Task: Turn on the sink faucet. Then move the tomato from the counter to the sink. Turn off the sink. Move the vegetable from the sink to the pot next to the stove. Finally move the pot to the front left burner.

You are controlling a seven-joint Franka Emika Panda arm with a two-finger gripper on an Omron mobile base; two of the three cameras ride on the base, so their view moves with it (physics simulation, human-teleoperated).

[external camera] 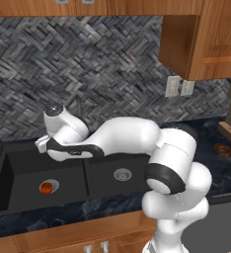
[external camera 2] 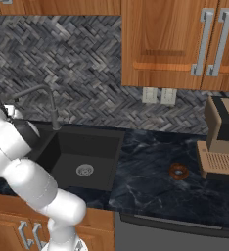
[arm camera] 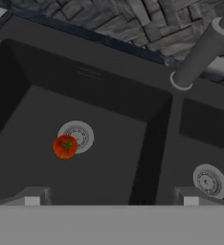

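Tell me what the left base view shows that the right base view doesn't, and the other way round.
Left base view alone: the tomato lying by the drain of the sink's left basin. Right base view alone: more of the coffee machine on the counter, and cabinet doors with long handles. Both share the right basin's drain, the small brown round item on the dark counter, the wall outlets and the herringbone backsplash.

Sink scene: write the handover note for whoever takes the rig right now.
Hand: open, empty, hovering over the sink.
Tomato: in the left basin, beside its drain.
Faucet: no water visible, so on or off can't be told.
Done: tomato moved from counter to sink.
Left: confirm the faucet is off, lift the tomato into the pot by the stove, then set the pot on the front left burner.
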